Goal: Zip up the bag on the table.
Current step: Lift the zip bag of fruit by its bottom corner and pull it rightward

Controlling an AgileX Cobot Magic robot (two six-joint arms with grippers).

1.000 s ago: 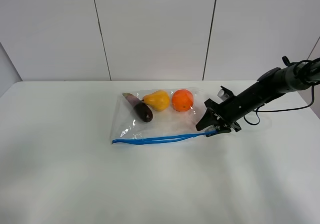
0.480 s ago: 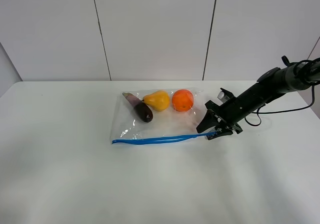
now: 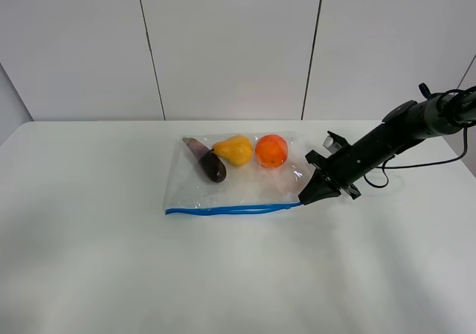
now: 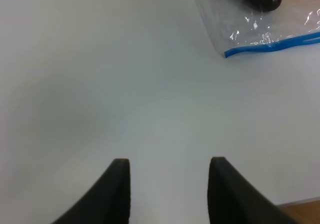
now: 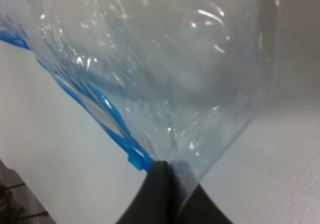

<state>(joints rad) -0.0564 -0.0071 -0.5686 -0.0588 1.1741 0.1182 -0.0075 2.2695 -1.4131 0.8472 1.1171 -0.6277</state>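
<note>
The clear bag lies on the white table, holding an eggplant, a yellow pear and an orange. Its blue zipper strip runs along the near edge. My right gripper is shut on the bag's right corner by the strip's end. The right wrist view shows the pinched plastic, the blue strip and the closed fingers. My left gripper is open over bare table; the bag's left corner shows far from it. The left arm is out of the exterior view.
A white panelled wall stands behind the table. The right arm and its cable stretch over the table's right side.
My right gripper's fingers closed on the bag's right corner, and the zipper strip now lies flatter and straighter. The bag has shifted slightly.
</note>
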